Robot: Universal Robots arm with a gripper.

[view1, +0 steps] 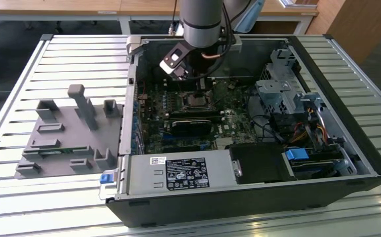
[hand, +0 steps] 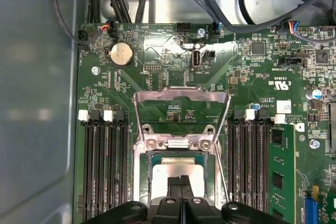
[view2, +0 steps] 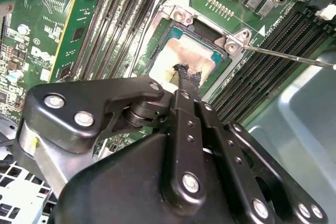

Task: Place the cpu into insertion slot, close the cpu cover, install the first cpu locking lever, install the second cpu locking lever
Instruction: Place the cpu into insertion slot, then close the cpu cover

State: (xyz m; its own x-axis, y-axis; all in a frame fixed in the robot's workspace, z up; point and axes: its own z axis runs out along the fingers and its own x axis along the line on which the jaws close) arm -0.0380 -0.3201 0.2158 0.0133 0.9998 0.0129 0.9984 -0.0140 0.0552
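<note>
The cpu lies flat in the insertion slot, its pale metal face up; the second wrist view has the cpu inside the slot's silvery rim. My gripper is shut, its black fingertips pressed together and resting on the chip's face with nothing between them. The cpu cover stands flipped open beyond the socket, board showing through its cut-out. A thin locking lever sticks out free beside the socket. In the exterior view my gripper hangs just over the slot inside the open case.
Memory slots flank the socket on both sides. A black module and the grey power-supply box sit nearer the case front, a drive cage to the exterior view's right. A grey fixture stands on the slatted table.
</note>
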